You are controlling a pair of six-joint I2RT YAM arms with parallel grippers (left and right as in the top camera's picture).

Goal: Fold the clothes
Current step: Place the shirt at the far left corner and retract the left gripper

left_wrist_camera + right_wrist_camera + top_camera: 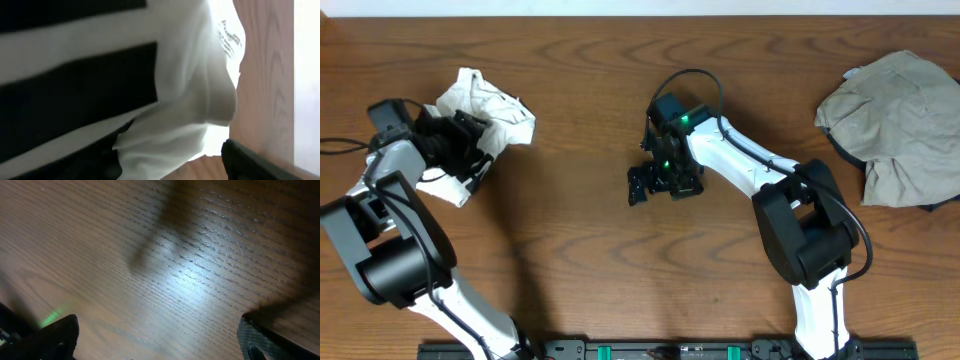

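Observation:
The clothes lie in two places. A white T-shirt (490, 115) with black lettering is crumpled at the far left. My left gripper (468, 150) is over its middle. In the left wrist view the T-shirt (180, 100) fills the left and middle of the frame. The left gripper (167, 162) stands open; the white cloth hangs between its jaws, and bare wood shows beside the right finger (250, 162). A grey-beige shirt (900, 120) sits at the far right on a dark garment (932, 206). My right gripper (662, 187) hovers open over bare wood mid-table, nothing between its fingers (157, 340).
The wooden table (580, 250) runs across the whole view. The arm bases and a black rail (660, 350) line the front edge. The right arm's white links (750, 170) stretch from the front right toward the centre.

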